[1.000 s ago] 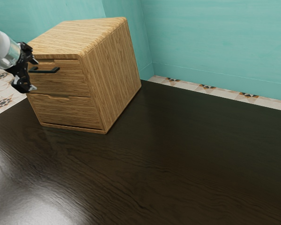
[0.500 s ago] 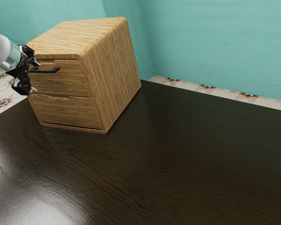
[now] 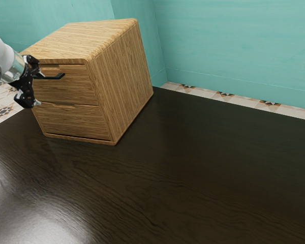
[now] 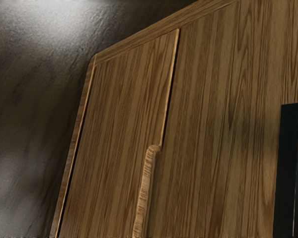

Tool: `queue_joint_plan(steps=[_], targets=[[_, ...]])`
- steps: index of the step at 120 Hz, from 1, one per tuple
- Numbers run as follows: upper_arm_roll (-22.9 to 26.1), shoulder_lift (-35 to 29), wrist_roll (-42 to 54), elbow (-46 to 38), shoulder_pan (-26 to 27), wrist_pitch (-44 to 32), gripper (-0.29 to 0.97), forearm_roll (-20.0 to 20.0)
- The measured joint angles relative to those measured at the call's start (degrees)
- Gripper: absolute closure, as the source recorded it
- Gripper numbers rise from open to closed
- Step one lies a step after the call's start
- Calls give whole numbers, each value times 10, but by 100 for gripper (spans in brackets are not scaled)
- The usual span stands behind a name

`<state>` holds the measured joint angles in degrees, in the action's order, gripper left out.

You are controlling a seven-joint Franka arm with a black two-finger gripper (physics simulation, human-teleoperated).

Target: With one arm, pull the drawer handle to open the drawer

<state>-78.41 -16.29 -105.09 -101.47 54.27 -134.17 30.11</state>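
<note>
Drawer handle (image 3: 53,76), end between spread jaws

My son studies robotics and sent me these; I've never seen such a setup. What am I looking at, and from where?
This is a computer simulation of one robot arm. The side picture shows it reaching in from the picture's left toward a wooden cabinet standing on a dark table. Its black two-finger gripper is spread open at the end of the black handle on the top drawer; it grips nothing. The other picture comes from a camera on the arm's hand: the cabinet front close up, with the handle.
</note>
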Motion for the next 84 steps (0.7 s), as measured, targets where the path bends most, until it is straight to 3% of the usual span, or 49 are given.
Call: queue_joint_plan(steps=[12, 38, 84], targets=[[-11, 0, -1, 9, 20, -2, 0, 4], [-101, 2, -3, 27, 109, -10, 0, 8], [-118, 4, -10, 22, 120, -15, 0, 9]])
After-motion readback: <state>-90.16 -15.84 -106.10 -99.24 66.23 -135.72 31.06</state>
